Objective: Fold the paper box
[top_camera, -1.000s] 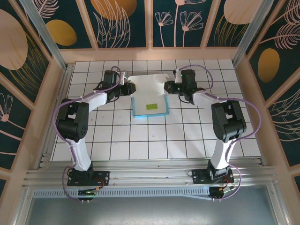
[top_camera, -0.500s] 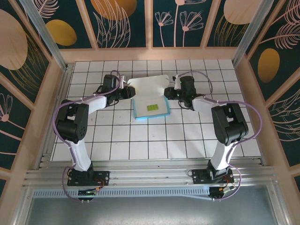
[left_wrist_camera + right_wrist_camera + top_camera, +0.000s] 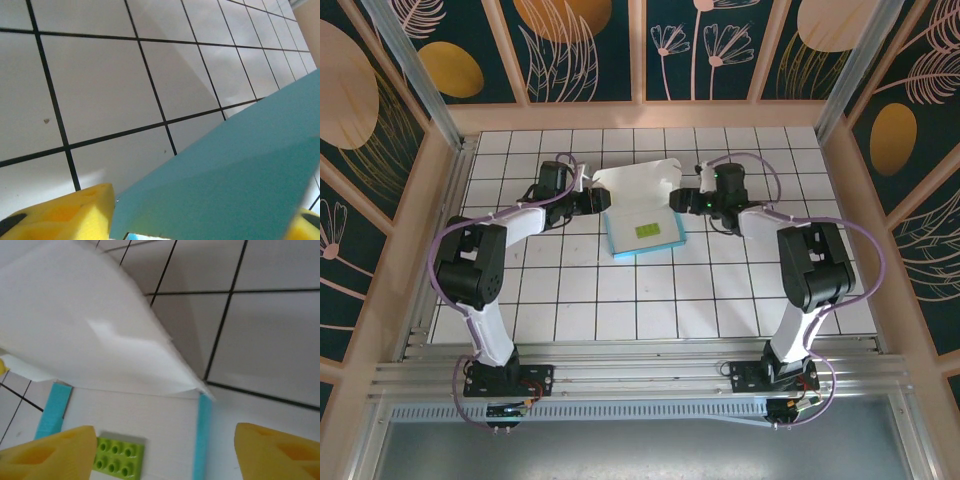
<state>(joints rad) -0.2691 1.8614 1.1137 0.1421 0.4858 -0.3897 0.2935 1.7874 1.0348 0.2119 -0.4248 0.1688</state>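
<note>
Held the left gripper (image 3: 593, 200) unclenched around the paper box's (image 3: 620, 224) blue flap (image 3: 240, 165); held the right gripper (image 3: 167, 435) spread wide, facing the green brick (image 3: 119, 457) inside.

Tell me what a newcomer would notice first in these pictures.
A shallow paper box, blue outside and white inside, sits centre-back in the overhead view, its white flap raised at the far side. A green toy brick lies inside, and the left gripper and right gripper flank the flap.

One paper box (image 3: 635, 188), one small green studded brick (image 3: 647, 229), two hands, left hand (image 3: 603, 198), right hand (image 3: 677, 199)
</note>
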